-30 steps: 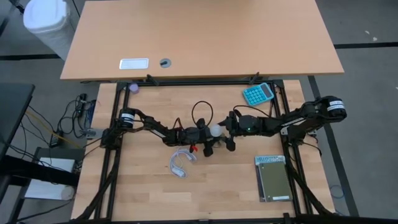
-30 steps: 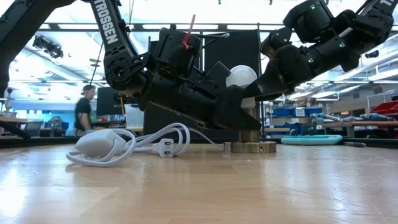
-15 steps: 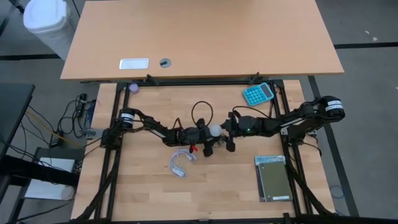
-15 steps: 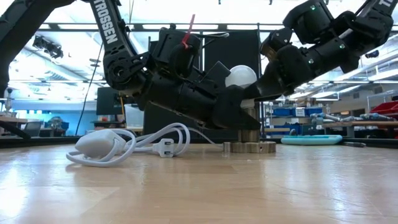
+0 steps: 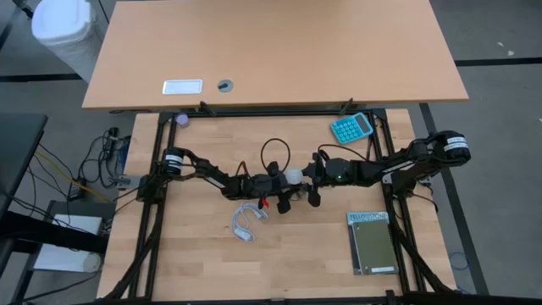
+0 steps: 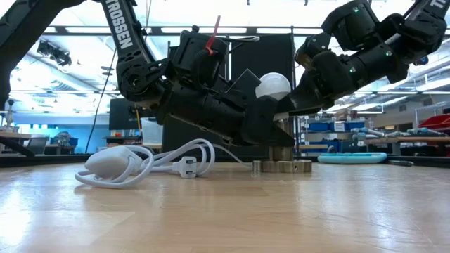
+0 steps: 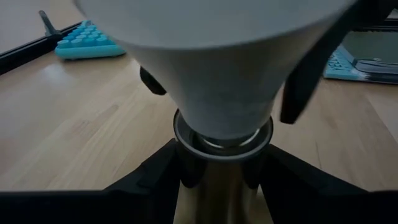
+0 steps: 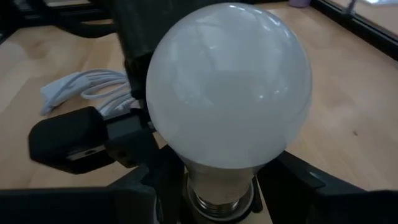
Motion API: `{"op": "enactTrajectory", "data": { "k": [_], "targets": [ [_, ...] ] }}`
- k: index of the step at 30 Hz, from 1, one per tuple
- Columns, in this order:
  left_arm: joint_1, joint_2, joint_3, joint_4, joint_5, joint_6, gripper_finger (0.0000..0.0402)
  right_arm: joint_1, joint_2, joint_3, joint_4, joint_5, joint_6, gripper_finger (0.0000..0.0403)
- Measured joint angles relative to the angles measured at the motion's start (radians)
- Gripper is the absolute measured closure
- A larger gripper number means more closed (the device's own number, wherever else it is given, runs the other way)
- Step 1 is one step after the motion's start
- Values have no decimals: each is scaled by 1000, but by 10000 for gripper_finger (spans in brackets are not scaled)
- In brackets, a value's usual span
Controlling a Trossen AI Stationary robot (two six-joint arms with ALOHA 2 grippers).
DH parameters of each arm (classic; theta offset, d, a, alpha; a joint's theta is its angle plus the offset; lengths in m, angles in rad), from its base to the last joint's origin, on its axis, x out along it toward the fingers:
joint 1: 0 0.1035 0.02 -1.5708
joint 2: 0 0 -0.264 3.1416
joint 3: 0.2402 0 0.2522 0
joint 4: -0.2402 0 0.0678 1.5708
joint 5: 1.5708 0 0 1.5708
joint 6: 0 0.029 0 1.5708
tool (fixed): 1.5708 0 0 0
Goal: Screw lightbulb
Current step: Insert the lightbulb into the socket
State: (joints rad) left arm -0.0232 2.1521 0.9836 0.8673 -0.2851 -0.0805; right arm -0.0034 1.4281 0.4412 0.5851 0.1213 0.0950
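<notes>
Mid-table, the right gripper [image 8: 221, 193] pinched the lightbulb [image 8: 229, 84] by its neck, while the left gripper [image 7: 221, 180] clamped the socket [image 6: 283, 160] beneath it.

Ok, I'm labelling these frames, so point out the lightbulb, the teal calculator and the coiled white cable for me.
lightbulb [image 8: 229, 84]: right wrist view, on the front of the white globe.
teal calculator [image 5: 351, 128]: high view, on the middle of its keypad.
coiled white cable [image 6: 169, 156]: low view, on the looped cord beside the plug.
</notes>
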Motion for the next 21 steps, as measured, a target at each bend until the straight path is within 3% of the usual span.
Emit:
{"op": "enactTrajectory", "data": {
  "k": [9, 21],
  "targets": [
    [0, 0, 0, 1, -31, -7, 208, 72, 9, 0, -6, 187, 17, 225],
    [0, 1, -5, 5, -49, -25, 208, 124, 142, -2, 172, 318, 41, 228]
  ]
}}
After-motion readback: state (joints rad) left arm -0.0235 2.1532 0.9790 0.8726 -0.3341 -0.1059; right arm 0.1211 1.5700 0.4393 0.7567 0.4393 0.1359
